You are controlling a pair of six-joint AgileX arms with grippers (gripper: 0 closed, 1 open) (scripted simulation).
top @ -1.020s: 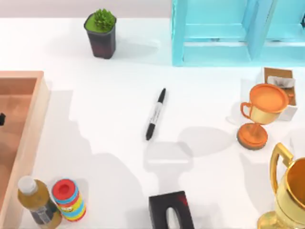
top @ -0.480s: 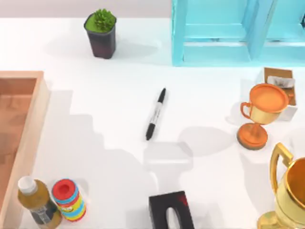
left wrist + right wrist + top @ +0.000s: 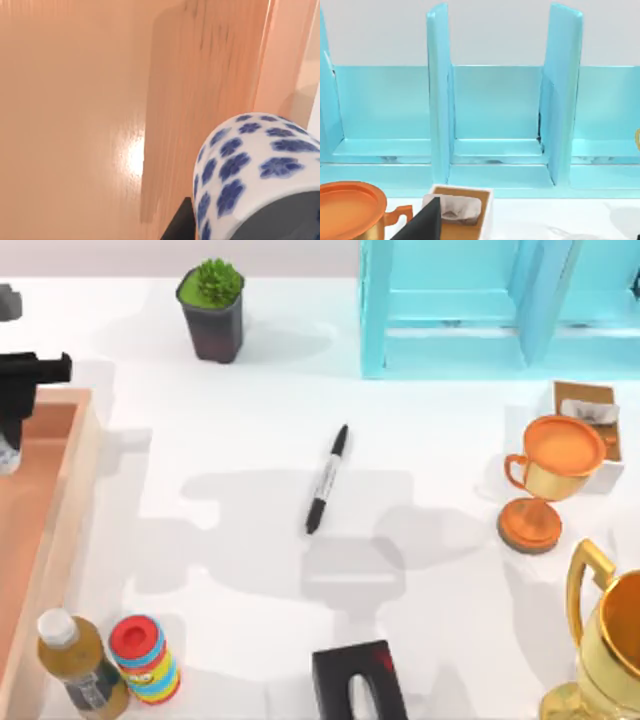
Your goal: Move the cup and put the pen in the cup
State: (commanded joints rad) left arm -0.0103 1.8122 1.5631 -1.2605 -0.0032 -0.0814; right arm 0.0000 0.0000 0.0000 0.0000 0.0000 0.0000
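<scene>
The cup, white with blue flowers, fills the near corner of the left wrist view and hangs over the floor of the wooden tray. A dark finger of my left gripper presses against its side. In the top view my left gripper is at the far left edge, above the tray's back end. The black pen with its pale label band lies loose on the white table near the middle, well right of the tray. A dark fingertip of the right gripper shows in the right wrist view, facing the blue shelf.
A potted plant and the blue shelf stand at the back. An orange trophy, a small tissue box and a gold trophy are on the right. A black box, a bottle and a striped can line the front.
My left arm has come into the top view at the upper left over the tray, and broad shadows have spread across the table. The pen has not moved.
</scene>
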